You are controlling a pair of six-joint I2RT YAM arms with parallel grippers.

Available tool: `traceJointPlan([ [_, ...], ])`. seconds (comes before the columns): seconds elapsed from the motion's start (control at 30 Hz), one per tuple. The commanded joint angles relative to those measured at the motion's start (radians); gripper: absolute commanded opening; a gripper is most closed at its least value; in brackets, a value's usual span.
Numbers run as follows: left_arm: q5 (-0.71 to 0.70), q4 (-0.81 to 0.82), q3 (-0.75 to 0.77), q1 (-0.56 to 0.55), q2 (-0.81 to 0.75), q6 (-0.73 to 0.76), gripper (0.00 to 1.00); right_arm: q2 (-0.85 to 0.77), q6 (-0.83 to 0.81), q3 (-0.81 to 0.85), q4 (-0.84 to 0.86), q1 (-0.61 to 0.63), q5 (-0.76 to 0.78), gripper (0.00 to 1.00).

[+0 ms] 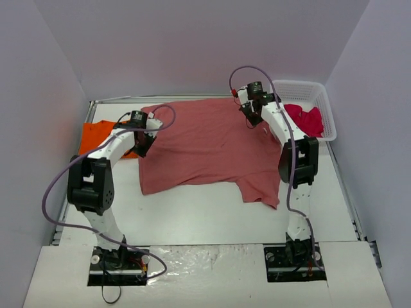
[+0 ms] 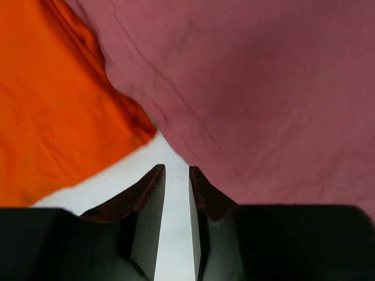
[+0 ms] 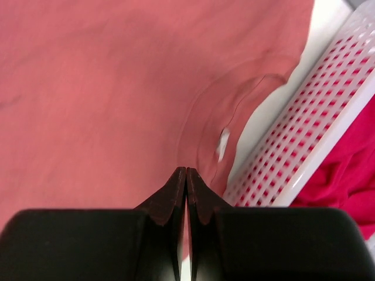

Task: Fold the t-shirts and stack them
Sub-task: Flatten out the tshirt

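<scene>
The large brick-red t-shirt lies spread out, wrinkled, in the middle of the table, and it also shows in the left wrist view and the right wrist view. The orange t-shirt lies at the left, its edge under the red one. The crimson-pink t-shirt sits in the basket. My left gripper hovers at the red shirt's left edge, jaws slightly apart with bare table between them. My right gripper is shut over the red shirt's collar edge, with no cloth seen between the tips.
A white mesh basket stands at the back right, close to the right gripper. Grey walls enclose the table on three sides. Bare white table shows in front of the red shirt.
</scene>
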Motion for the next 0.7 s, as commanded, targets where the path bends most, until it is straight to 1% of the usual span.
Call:
traceJointPlan([
  [0.0,0.016,0.039,0.168,0.000,0.061,-0.047,0.22,0.075,0.042,0.130,-0.005,-0.020,0.036,0.00],
  [0.1,-0.005,0.042,0.251,-0.009,0.130,-0.066,0.17,0.150,0.052,0.224,-0.004,-0.025,0.041,0.00],
  [0.13,-0.014,0.059,0.267,-0.016,0.155,-0.070,0.17,0.170,0.057,0.270,-0.004,-0.025,0.049,0.00],
  [0.27,-0.007,0.062,0.351,-0.026,0.224,-0.079,0.17,0.269,0.063,0.356,-0.004,-0.030,0.096,0.00],
  [0.4,0.018,0.015,0.469,-0.029,0.330,-0.106,0.16,0.314,0.066,0.374,-0.004,-0.036,0.105,0.00],
  [0.5,0.016,0.027,0.483,-0.032,0.400,-0.115,0.15,0.329,0.072,0.361,-0.004,-0.043,0.096,0.00],
  [0.67,0.018,0.012,0.491,-0.037,0.451,-0.129,0.15,0.343,0.077,0.330,-0.004,-0.062,0.086,0.00],
])
